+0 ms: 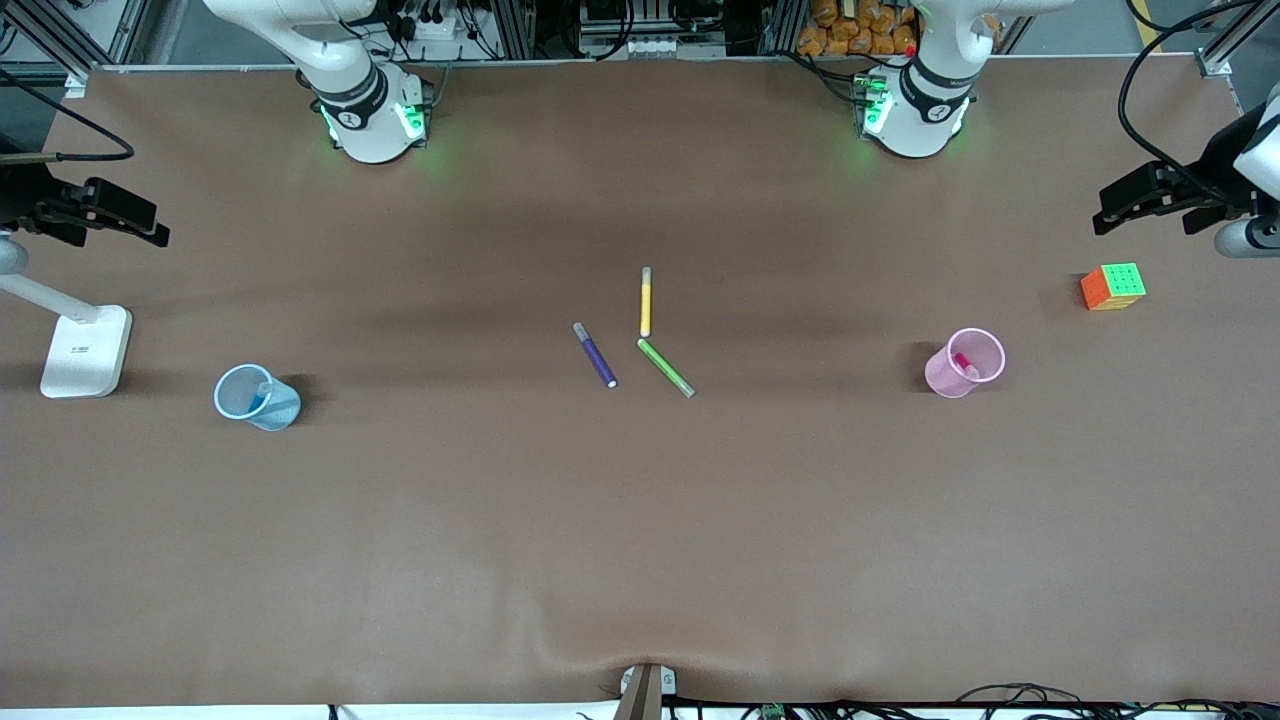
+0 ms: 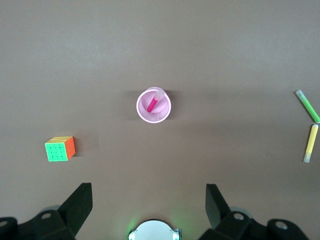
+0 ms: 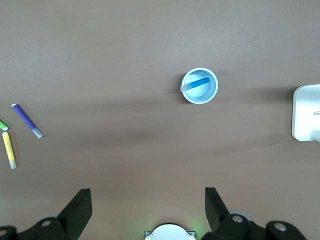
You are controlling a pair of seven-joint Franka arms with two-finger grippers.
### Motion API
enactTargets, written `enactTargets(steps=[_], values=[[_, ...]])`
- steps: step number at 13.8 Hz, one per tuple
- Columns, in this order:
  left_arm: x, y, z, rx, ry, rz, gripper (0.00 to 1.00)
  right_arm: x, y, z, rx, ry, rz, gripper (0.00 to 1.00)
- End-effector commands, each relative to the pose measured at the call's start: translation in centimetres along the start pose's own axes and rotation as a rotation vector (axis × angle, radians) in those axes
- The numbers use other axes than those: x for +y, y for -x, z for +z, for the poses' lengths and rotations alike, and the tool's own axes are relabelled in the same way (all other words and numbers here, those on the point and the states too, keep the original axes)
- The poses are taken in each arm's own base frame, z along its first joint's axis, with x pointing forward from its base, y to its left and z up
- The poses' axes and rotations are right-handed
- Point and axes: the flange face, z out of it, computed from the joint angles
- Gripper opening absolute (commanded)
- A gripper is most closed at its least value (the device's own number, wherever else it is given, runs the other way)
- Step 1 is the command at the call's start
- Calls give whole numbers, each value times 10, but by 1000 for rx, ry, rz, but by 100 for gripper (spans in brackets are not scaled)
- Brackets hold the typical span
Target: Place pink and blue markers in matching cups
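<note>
Pink marker [image 1: 964,364]: stood tilted inside the pink cup [image 1: 950,378], its pale tip leaning on the rim.
Pink cup: upright on the table [image 1: 640,520] toward the left arm's end, near a colour-tiled puzzle cube [image 1: 1113,286] that sat farther from the front camera.
Blue marker [image 1: 259,399]: leaned inside the blue cup [image 1: 275,409], tip at the rim.
Blue cup: upright toward the right arm's end, near a white lamp base [image 1: 86,350].
Loose markers: purple marker [image 1: 595,355], yellow marker [image 1: 646,301] and green marker [image 1: 666,367] lay flat mid-table, close together; whether yellow and green touched could not be told.
Left claw [image 2: 149,205]: released, fingers spread wide, holding nothing, high above the table over the pink cup's area; the arm moved slowly.
Right claw [image 3: 148,207]: released, fingers apart and empty, high above the blue cup's area; the arm moved slowly.
Writing: none could be read on any marker, cup or the cube.
</note>
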Motion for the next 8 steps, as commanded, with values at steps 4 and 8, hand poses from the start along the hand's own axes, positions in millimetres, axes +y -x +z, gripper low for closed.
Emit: enactTargets(steps=[4,8], values=[[-1,-3,0,8,-3,15,100,1,5,-7,12,22,-53,100],[-1,-3,0,7,-1,15,100,1,4,-10,19,27,-54,100]])
